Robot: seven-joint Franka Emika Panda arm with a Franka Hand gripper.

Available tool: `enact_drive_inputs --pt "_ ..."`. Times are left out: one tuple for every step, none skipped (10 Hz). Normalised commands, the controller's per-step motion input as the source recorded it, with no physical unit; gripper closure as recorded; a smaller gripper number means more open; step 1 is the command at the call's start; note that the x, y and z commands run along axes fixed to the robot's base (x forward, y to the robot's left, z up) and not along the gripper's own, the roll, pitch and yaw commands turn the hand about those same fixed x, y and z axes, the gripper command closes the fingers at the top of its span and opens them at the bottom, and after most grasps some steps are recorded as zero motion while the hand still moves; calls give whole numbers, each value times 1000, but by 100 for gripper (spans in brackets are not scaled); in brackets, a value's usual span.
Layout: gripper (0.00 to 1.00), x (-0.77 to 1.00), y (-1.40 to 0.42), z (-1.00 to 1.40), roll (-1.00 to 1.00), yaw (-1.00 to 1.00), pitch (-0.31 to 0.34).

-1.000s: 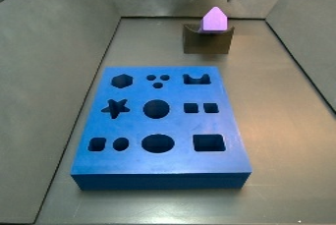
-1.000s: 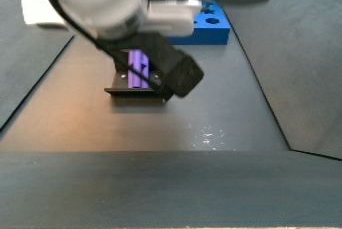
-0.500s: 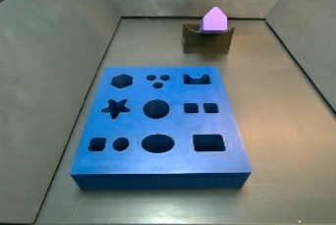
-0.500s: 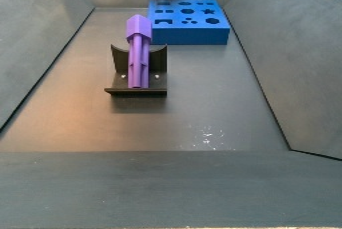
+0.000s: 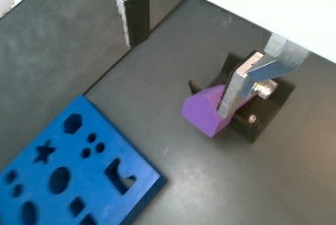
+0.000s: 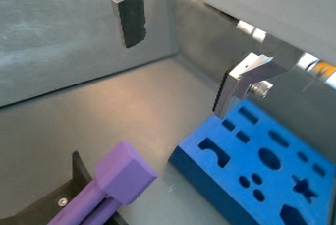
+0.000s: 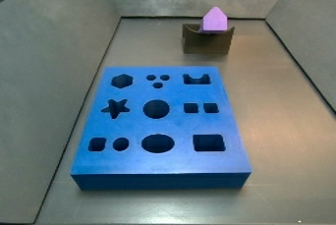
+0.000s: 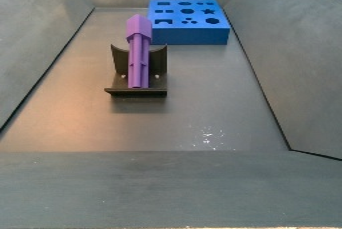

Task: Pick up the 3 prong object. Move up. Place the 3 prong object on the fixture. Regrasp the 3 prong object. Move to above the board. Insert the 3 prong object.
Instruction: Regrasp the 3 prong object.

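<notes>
End effector (image 5: pixel 197 47) risen (empty), unseen from side views.

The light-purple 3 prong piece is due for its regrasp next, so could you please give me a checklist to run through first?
1. Light-purple 3 prong plastic piece lies in the olive-brown notched fixture: ok.
2. Gripper open, nothing between the fingers: ok.
3. Gripper raised clear of the piece, out of both side views: ok.
4. Prong end visible: ok.
5. Blue board cutouts free: ok.
</notes>
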Motion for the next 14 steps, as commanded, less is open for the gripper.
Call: enact_drive_inputs --pt "0 -31 -61 50 1000 33 30" --pt "0 -21 -39 30 1000 33 26" --pt "0 -4 -39 16 1000 34 23" --pt "0 4 -33 13 1000 35 22" --pt "0 5 -23 13 1000 37 25" --pt "0 5 -22 11 1000 39 29" --pt "0 13 -21 6 1000 41 37" --pt "0 28 -25 -2 1000 43 42" --pt "0 38 -25 -5 1000 46 51" --pt "0 54 -28 0 1000 51 64" --pt "0 67 -33 -3 1000 55 77" --pt "0 82 -35 -8 1000 62 93" --pt "0 97 -41 -5 1000 73 118" --pt "0 103 -42 -6 1000 87 136"
